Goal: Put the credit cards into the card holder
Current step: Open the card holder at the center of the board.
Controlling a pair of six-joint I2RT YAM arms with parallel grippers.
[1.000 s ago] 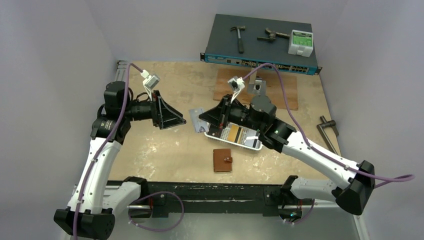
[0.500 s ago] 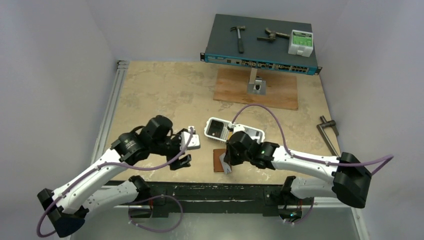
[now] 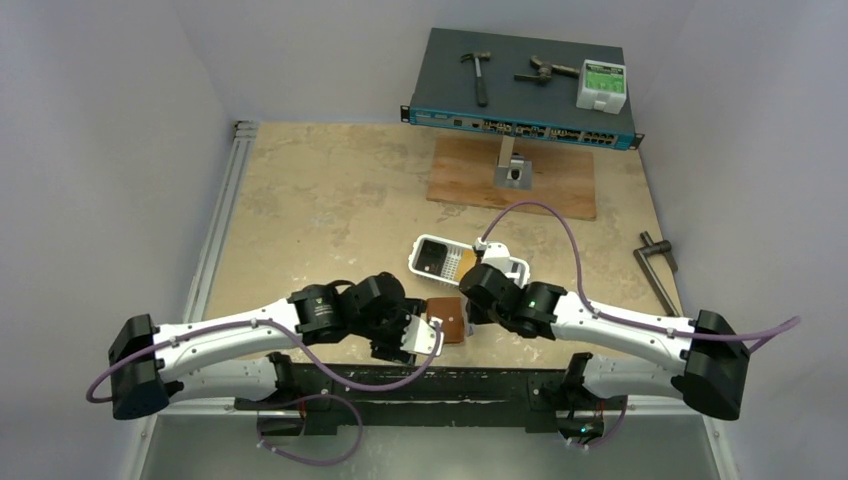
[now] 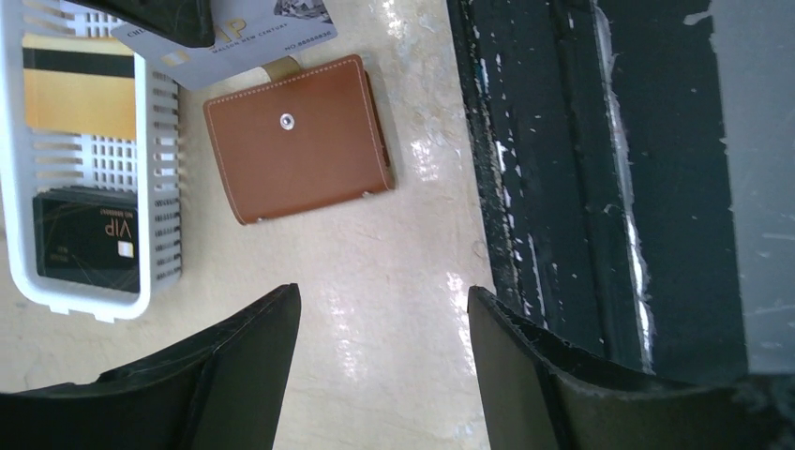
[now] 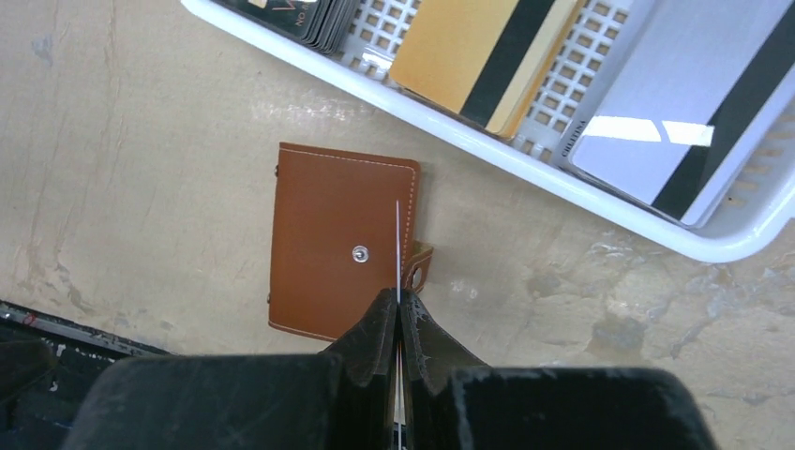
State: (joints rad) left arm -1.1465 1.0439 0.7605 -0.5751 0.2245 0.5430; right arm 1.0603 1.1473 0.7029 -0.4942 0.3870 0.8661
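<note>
The brown card holder (image 3: 447, 318) lies folded shut near the table's front edge, its snap tab loose. It also shows in the left wrist view (image 4: 298, 141) and the right wrist view (image 5: 337, 248). My right gripper (image 3: 466, 310) (image 5: 398, 298) is shut on a grey credit card (image 4: 253, 33), held on edge (image 5: 397, 246) just over the holder's tab side. My left gripper (image 3: 415, 333) (image 4: 384, 300) is open and empty, low over bare table beside the holder. More credit cards lie in the tray: black (image 4: 89, 239), orange-yellow (image 5: 478, 56), silver-grey (image 5: 675, 112).
The white slotted tray (image 3: 418, 262) (image 4: 155, 187) (image 5: 469, 141) sits just behind the holder. The black front rail (image 3: 420, 385) (image 4: 562, 187) runs close by. At the back are a network switch (image 3: 520, 95) with tools and a wooden board (image 3: 540, 185). A metal tool (image 3: 655, 265) lies at the right.
Both arms have swung down from mid-table to the holder at the front edge. My left gripper has moved right to beside the holder. My right gripper now holds the card over it.
</note>
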